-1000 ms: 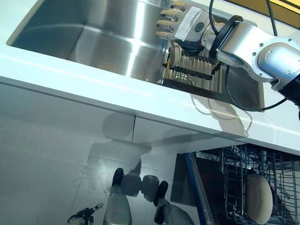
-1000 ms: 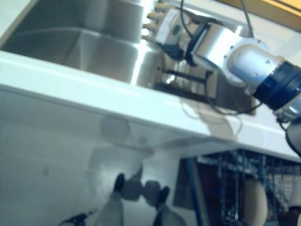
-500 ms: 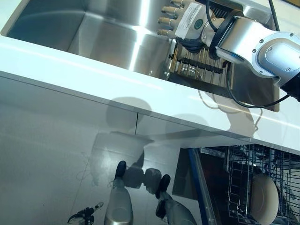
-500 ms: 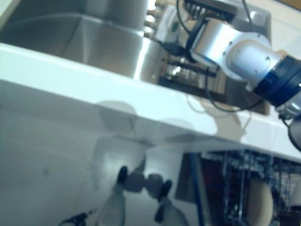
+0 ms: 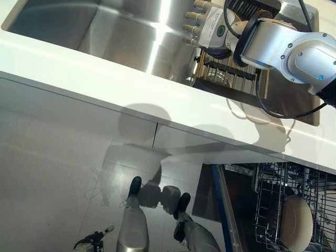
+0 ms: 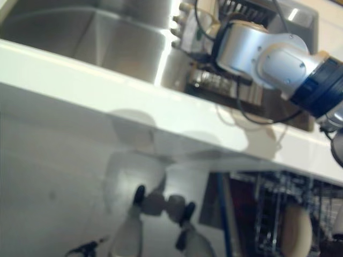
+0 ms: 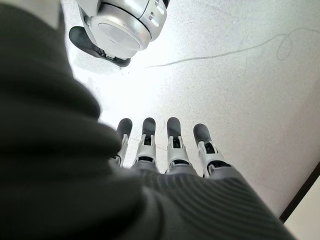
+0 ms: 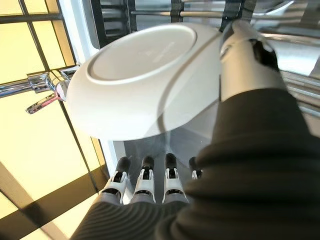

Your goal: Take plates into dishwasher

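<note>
Reaching over the stainless sink (image 5: 121, 37), the right hand (image 5: 207, 26) is still open around a white plate (image 8: 145, 87) it does not yet hold, above the metal dish rack (image 5: 228, 71) at the sink's right end. Another plate (image 5: 295, 223) stands in the dishwasher rack (image 5: 273, 199) at the near right. The left hand (image 7: 165, 155) hangs over the floor, fingers straight, holding nothing.

Rack (image 5: 231, 71) in sink (image 5: 131, 31) — right end
</note>
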